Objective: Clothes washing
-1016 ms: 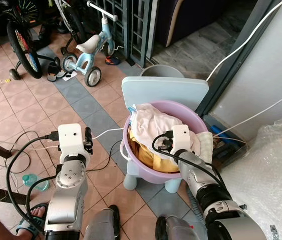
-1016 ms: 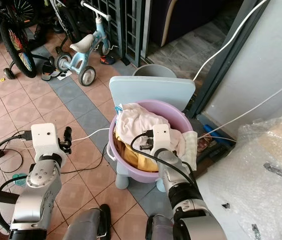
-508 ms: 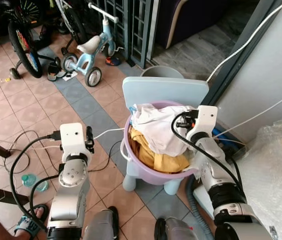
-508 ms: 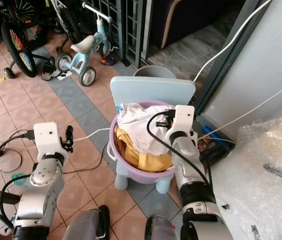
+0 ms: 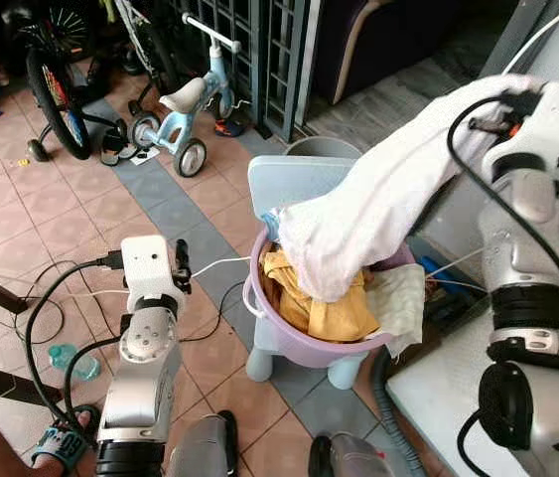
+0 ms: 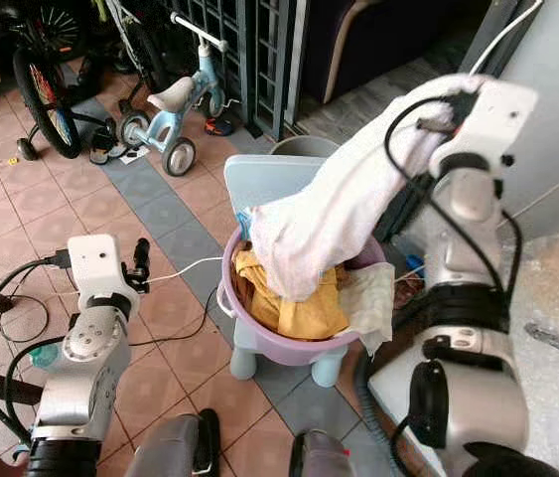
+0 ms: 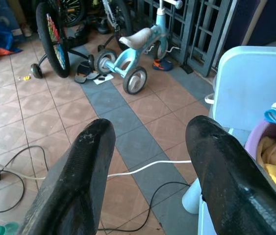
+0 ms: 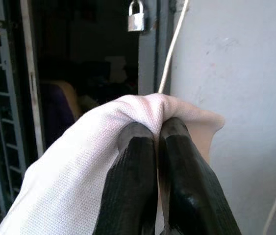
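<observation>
A purple basin [image 5: 304, 343] full of clothes rests on a small pale blue chair [image 5: 299, 179]. Yellow clothes [image 5: 319, 308] lie in it. My right gripper [image 8: 157, 134] is shut on a white garment [image 5: 378, 209], raised high at the right beside the grey wall. The cloth stretches from the gripper down into the basin. My left gripper [image 7: 150, 142] is open and holds nothing, low to the left of the chair over the tiled floor.
A pale blue tricycle [image 5: 185, 109] and a bicycle [image 5: 56, 89] stand at the back left. Cables [image 5: 51, 288] cross the tiles. A grey bucket [image 5: 324, 147] sits behind the chair. A metal door frame with a padlock on it adjoins the grey wall. Bubble wrap [image 6: 557, 298] lies at the right.
My right gripper has risen from the basin up and to the right, pulling the white garment out with it. The left arm has hardly moved.
</observation>
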{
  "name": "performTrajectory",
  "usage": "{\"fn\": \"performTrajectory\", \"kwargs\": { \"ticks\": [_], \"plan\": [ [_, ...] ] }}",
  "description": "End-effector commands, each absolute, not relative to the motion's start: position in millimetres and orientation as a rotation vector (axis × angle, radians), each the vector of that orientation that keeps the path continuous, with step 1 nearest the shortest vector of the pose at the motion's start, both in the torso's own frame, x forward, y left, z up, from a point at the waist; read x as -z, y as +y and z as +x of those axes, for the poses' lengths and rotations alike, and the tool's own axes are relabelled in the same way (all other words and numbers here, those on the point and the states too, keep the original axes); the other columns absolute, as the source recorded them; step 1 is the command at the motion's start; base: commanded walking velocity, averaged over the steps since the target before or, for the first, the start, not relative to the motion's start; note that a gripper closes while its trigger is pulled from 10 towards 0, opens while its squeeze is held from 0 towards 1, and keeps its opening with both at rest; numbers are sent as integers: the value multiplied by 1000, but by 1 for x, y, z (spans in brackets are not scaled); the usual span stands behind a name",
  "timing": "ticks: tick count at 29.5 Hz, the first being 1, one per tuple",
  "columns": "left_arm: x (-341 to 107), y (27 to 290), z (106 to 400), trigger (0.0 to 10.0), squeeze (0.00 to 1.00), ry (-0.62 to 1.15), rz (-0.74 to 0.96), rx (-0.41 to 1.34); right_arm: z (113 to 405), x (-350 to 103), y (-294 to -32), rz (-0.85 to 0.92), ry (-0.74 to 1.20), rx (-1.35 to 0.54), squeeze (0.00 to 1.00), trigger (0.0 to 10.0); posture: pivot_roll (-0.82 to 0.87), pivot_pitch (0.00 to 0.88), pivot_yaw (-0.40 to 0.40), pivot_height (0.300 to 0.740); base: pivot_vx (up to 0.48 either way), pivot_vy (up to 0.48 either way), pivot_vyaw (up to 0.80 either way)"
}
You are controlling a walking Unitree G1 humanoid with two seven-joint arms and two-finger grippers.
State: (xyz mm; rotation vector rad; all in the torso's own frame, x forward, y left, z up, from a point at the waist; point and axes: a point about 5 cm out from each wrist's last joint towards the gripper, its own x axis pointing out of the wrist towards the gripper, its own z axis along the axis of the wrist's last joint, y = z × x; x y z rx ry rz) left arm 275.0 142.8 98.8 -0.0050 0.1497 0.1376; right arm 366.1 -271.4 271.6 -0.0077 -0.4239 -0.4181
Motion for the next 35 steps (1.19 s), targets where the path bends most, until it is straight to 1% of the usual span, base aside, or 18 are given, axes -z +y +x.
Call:
{"fn": "performTrajectory", "kwargs": {
  "ticks": [1, 2, 3, 4, 5, 7, 8, 9, 16, 17, 18, 23, 26, 29, 30, 32, 34, 35],
  "plan": [
    [-96, 140, 275, 10000, 0, 161, -9, -125, 357, -297, -297, -17, -515, 523, 0, 0, 10, 60, 1, 740, 0, 0, 0],
    [-96, 140, 275, 10000, 0, 164, -9, -125, 355, -304, -303, -46, -534, 550, 0, 0, 8, 57, 2, 740, 0, 0, 0],
    [-96, 140, 276, 10000, 0, 161, -6, -122, 348, -318, -321, -93, -564, 623, 0, 0, 6, 57, 5, 740, 0, 0, 0],
    [-96, 140, 276, 10000, 0, 161, -6, -122, 348, -318, -321, -93, -564, 623, 0, 0, 6, 57, 5, 740, 0, 0, 0],
    [-96, 140, 277, 10000, 0, 155, -5, -118, 342, -323, -340, -105, -561, 695, 0, 0, 5, 56, 4, 740, 0, 0, 0],
    [-97, 140, 278, 10000, 0, 151, -5, -116, 339, -324, -350, -96, -544, 733, 0, 0, 5, 55, 5, 740, 0, 0, 0],
    [-98, 140, 278, 10000, 0, 144, -2, -113, 337, -321, -361, -89, -504, 773, 0, 6157, 6, 55, 5, 740, 0, -315, 0],
    [-98, 141, 279, 10000, 0, 143, 0, -113, 333, -320, -369, -117, -484, 817, 0, 10000, 6, 54, 6, 740, 0, -364, -800],
    [-96, 142, 278, 10000, 0, 148, 1, -113, 326, -314, -380, -138, -476, 895, 0, 10000, 8, 56, 9, 740, 0, -361, -800],
    [-96, 141, 278, 10000, 0, 151, 3, -110, 323, -315, -384, -153, -481, 940, 0, 10000, 11, 55, 12, 740, 0, -341, -800],
    [-96, 140, 278, 10000, 0, 150, 1, -108, 318, -318, -390, -169, -491, 999, 0, 10000, 13, 55, 12, 740, 0, 0, -800],
    [-98, 141, 279, 10000, 0, 142, -7, -108, 304, -328, -405, -218, -511, 1138, 0, 10000, 15, 50, 12, 740, 0, 0, -796],
    [-97, 142, 280, 10000, 0, 142, -7, -111, 302, -326, -410, -220, -475, 1164, 0, 10000, 13, 50, 10, 740, 0, 0, -781],
    [-97, 141, 280, 10000, 0, 140, -13, -110, 314, -310, -404, -193, -398, 1089, 0, 10000, 12, 50, 10, 740, 0, 0, -781],
    [-98, 140, 280, 10000, 0, 140, -13, -110, 321, -300, -400, -200, -326, 1044, 0, 10000, 12, 52, 10, 740, 0, 0, 0],
    [-98, 139, 280, 10000, 0, 140, -16, -110, 334, -280, -390, -121, -236, 941, 0, 10000, 11, 54, 10, 740, 0, 0, 0],
    [-97, 139, 280, 10000, 0, 141, -16, -109, 338, -269, -386, -115, -173, 916, 0, 10000, 9, 56, 11, 740, 0, 0, 0],
    [-97, 138, 279, 10000, 0, 143, -16, -109, 343, -262, -382, -97, -127, 870, 0, 10000, 8, 59, 10, 740, 0, 0, 0]
  ]
}}
